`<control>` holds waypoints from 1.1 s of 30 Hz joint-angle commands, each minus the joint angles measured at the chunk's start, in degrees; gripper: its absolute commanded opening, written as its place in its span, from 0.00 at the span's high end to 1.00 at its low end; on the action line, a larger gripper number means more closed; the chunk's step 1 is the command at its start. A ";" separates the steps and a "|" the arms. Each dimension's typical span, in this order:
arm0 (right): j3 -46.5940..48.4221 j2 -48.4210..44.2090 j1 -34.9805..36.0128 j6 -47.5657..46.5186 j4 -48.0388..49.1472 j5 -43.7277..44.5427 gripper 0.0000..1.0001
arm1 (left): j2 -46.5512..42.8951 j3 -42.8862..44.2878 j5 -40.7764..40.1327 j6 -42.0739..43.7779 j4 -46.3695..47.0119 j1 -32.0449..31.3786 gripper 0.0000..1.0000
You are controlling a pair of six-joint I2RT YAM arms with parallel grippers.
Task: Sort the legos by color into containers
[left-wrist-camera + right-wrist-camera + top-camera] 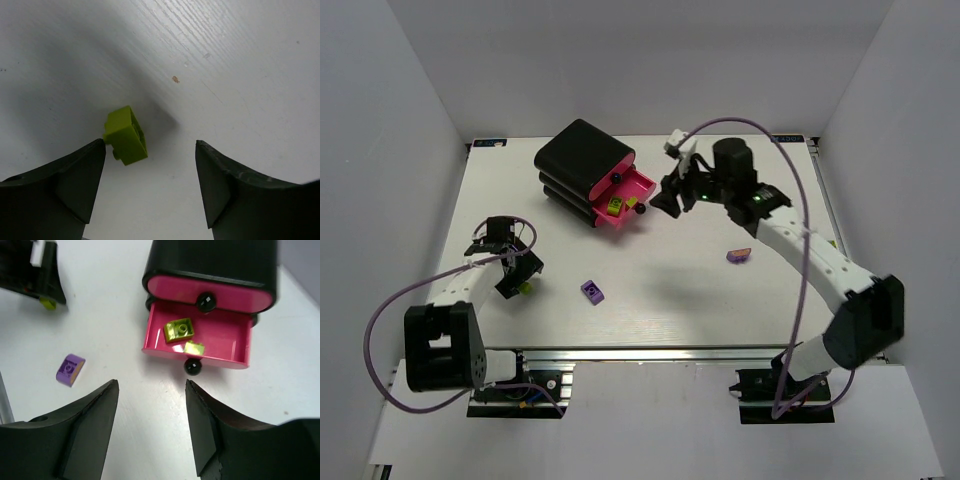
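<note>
The left claw is standing released, its two dark fingers spread wide low over the desk, and a yellow-green lego is lying between them. The brick is sitting well off to one side, just beside the tip of the finger at the left of the wrist view (whether it is touching that finger I cannot tell) and well apart from the other finger. It is lying tilted, a smooth face turned up and a small nub showing at its lower edge. Nothing is lying between it and the fingers.

The right claw is likewise released and gripping nothing, hanging over bare desk just in front of the drawer unit. Directly ahead of it a pulled-out drawer is sticking out beneath a shut one, its dark knob facing the claw. Two yellow-green bricks are lying inside it, near its left end (one hollow underside up, the smaller one close beside it).

One purple lego is lying on the desk between the two arms, near the front edge, and a second purple lego is lying beside the right arm; both are well apart from either claw.
</note>
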 commanded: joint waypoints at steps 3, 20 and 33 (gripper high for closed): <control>-9.32 -10.97 -3.01 0.98 2.35 -2.48 0.38 | 4.33 1.10 3.16 0.02 2.81 1.45 0.26; -23.83 -25.14 -11.72 1.33 -0.73 -0.55 0.38 | -11.05 6.56 38.57 16.01 9.80 -2.48 1.00; -29.46 -28.31 -16.56 3.35 2.08 4.55 0.88 | 5.20 30.71 26.91 25.85 11.08 -25.69 1.00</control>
